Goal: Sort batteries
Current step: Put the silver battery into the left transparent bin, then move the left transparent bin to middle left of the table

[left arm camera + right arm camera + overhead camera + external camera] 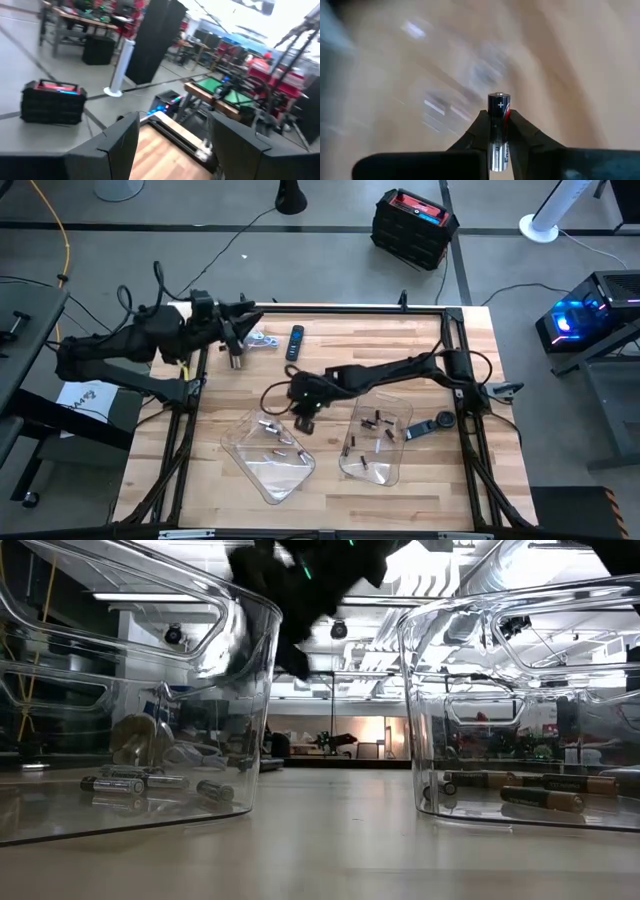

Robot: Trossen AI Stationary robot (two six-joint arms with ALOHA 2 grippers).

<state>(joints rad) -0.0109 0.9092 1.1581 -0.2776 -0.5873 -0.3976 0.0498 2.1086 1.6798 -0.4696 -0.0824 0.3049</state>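
- My right claw point(497, 131): closed narrow on one battery point(497, 132), pinched between my two dark fingertips point(475, 135). The cell stands upright in the grip, its plus end showing above the tips, with a dark and red jacket over a silvery lower part.
- In the high view, my right claw point(303, 412) hangs near the table's centre, at the 12 o'clock rim of the left clear tray point(262, 476). My right arm reaches in from 3 o'clock.
- The left clear tray holds a few light-coloured batteries point(277, 436), lying loose on its floor. In the low view these show as silvery cells point(130, 781) behind the tray's wall point(255, 680).
- The right clear tray point(388, 472) sits at 3 o'clock of the left one, apart from it, and holds several dark batteries point(372, 423). The low view shows them as dark and gold cells point(540, 797) lying flat.
- My left claw point(170, 145): partly open, holding nothing, its fingers point(120, 145) framing the room beyond the table. In the high view it point(236, 340) moves at 10 o'clock of the table, above a small silvery cup point(238, 360).
- A dark remote point(295, 343) lies at 12 o'clock; a second dark gadget point(430, 427) lies at 3 o'clock of the right tray.
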